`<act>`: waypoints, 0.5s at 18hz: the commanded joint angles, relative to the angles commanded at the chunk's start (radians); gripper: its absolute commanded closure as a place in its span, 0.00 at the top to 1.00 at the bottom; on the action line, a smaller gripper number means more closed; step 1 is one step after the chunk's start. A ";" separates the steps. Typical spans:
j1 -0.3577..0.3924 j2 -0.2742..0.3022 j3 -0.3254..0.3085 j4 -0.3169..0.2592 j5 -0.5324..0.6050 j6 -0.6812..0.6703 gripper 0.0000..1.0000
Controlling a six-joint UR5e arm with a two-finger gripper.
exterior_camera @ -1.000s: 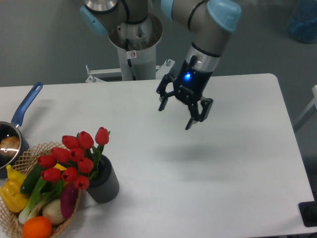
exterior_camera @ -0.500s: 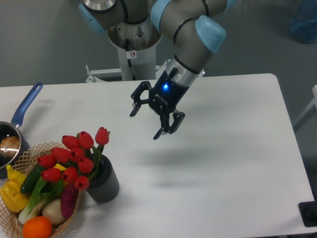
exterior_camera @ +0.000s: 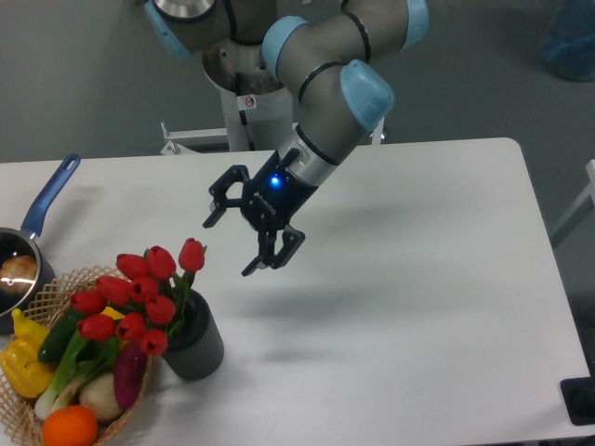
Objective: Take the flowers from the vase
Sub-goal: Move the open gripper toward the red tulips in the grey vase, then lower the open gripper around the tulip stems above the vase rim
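Observation:
A bunch of red tulips, the flowers (exterior_camera: 139, 295), stands in the short dark grey vase (exterior_camera: 195, 342) near the table's front left. The buds lean left over the wicker basket. My gripper (exterior_camera: 229, 245) hangs open in the air, up and to the right of the flowers, with nothing between its fingers. One fingertip (exterior_camera: 208, 220) points left, the other (exterior_camera: 250, 270) sits lower, a short gap from the topmost bud.
A wicker basket (exterior_camera: 56, 279) with vegetables and fruit sits at the front left corner, touching the vase's left side. A blue-handled saucepan (exterior_camera: 45, 203) lies at the left edge. The robot's base column (exterior_camera: 249, 102) stands behind the table.
The gripper has swept left and slightly down across the table, from the centre-right toward the flowers. It stays open. The flowers and vase have not moved.

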 joint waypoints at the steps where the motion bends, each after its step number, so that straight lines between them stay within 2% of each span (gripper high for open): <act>1: 0.000 -0.005 0.000 0.009 -0.011 -0.002 1.00; 9: -0.011 -0.023 -0.003 0.022 -0.016 0.000 1.00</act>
